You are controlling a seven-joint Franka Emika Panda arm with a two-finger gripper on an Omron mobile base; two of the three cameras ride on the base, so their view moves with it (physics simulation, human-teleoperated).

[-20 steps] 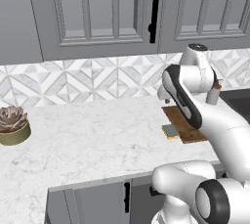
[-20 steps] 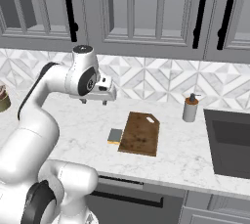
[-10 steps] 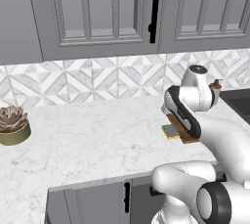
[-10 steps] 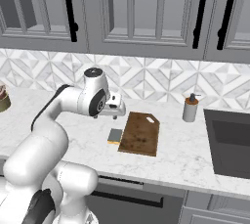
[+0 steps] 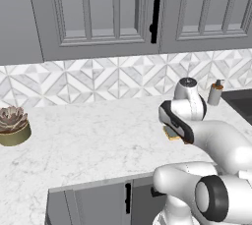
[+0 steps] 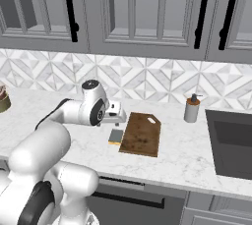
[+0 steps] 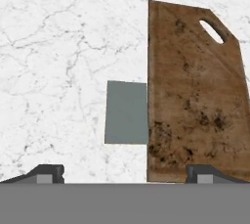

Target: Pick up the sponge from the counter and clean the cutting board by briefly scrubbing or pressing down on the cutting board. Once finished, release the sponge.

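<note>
Toward the front edge of the marble surface point(image 6: 59, 116): cutting board point(image 6: 141, 134) flat, sponge point(image 6: 116, 136) touching its left edge, not yet lifted. Claw point(image 7: 124, 175) now lower than a second ago, hovering above the sponge, released, tips spread wide. Grasp likely next.

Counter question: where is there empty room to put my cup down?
The counter is bare between the potted plant and the sponge. Another free strip lies between the cutting board and the sink. It is crowded where the sponge touches the board, under the gripper.
</note>
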